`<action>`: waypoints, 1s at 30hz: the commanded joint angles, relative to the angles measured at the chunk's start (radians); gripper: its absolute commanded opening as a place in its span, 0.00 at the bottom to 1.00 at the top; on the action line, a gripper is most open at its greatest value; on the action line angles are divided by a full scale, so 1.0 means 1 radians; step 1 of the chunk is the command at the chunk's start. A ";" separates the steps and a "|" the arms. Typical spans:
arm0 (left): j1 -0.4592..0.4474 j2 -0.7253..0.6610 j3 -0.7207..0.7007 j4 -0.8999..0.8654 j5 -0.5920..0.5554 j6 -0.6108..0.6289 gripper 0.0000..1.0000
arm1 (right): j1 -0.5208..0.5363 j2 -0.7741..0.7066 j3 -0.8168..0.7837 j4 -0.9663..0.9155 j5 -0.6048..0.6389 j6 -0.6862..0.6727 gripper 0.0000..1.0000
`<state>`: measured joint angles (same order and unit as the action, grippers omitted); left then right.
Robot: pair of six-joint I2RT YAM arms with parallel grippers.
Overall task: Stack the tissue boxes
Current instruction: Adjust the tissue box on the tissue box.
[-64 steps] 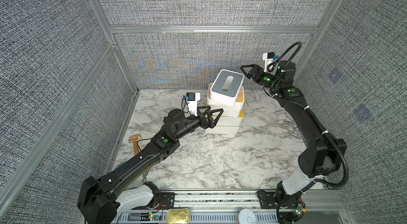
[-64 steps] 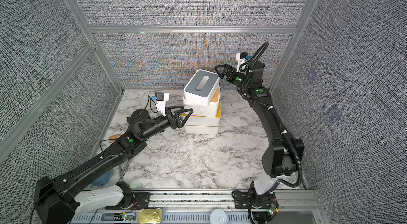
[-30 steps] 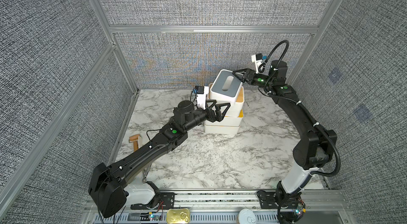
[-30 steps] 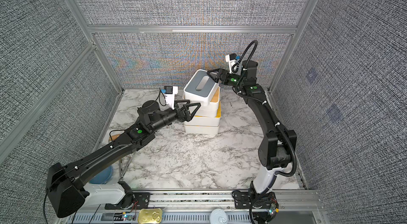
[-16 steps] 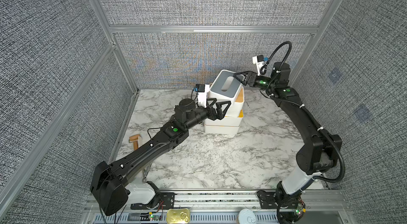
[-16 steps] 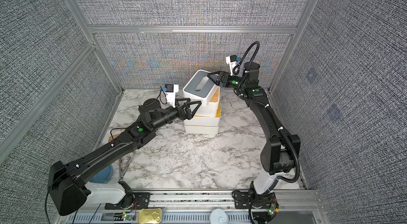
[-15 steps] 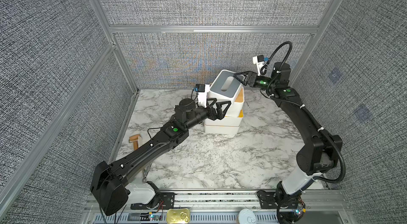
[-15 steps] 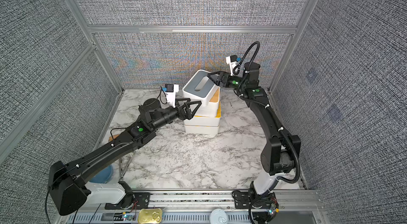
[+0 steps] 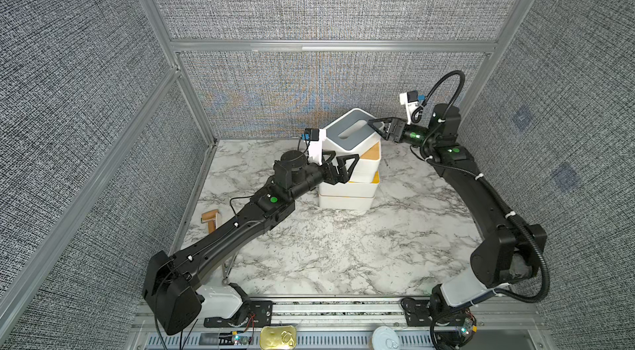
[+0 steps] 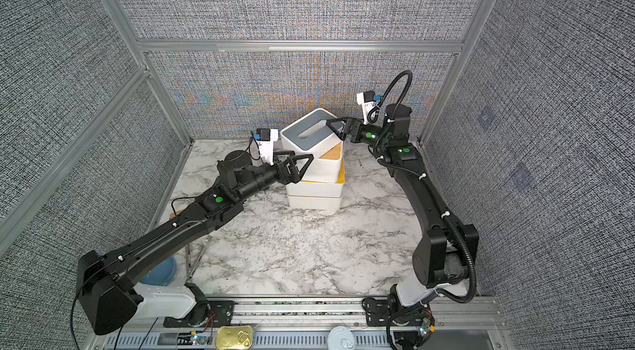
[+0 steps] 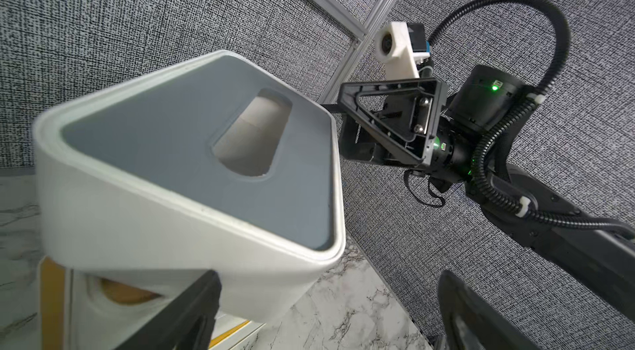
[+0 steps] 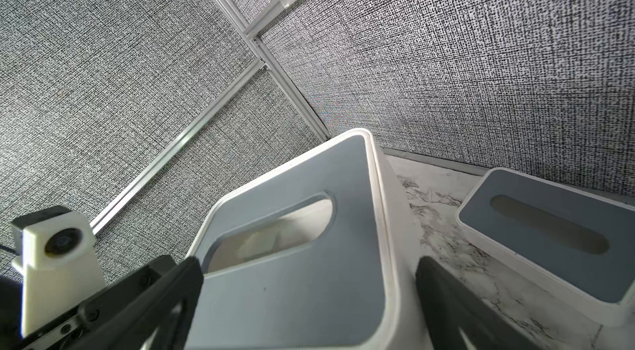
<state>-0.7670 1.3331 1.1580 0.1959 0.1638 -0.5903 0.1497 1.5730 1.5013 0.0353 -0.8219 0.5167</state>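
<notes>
Top box (image 9: 350, 131): grey lid, tilted on stack (image 9: 347, 190).
Left end effector (image 9: 344, 158): spread, beside stack's left.
Right end effector (image 9: 376, 126): spread, straddling top box's right end.

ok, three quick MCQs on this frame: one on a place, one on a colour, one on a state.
1. Where is the second grey box?
A) on the table by the wall, apart from the stack
B) under the top box
C) held in the air

2. What colour is the lid of the top box?
A) yellow
B) grey
C) blue

3. The left gripper is:
A) shut on the bottom box
B) shut, empty
C) open

Answers:
1 A: the right wrist view shows it sitting on the marble next to the wall, clear of the stack.
2 B: the slotted lid is grey in both top views.
3 C: its fingers stand spread beside the stack, closed on nothing.
</notes>
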 commanded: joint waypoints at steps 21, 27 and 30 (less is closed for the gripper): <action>0.028 0.031 0.085 -0.063 0.006 0.038 0.99 | 0.022 -0.171 -0.200 0.133 -0.005 0.077 0.99; 0.049 0.059 0.110 -0.072 0.029 0.037 0.99 | 0.026 -0.185 -0.215 0.135 0.010 0.083 0.99; 0.062 0.074 0.123 -0.072 0.044 0.033 0.99 | 0.030 -0.199 -0.222 0.135 0.012 0.084 0.99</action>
<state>-0.7101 1.3952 1.2694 0.0933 0.1303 -0.5568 0.1684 1.3857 1.2816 0.1452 -0.7338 0.5789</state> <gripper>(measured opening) 0.991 0.994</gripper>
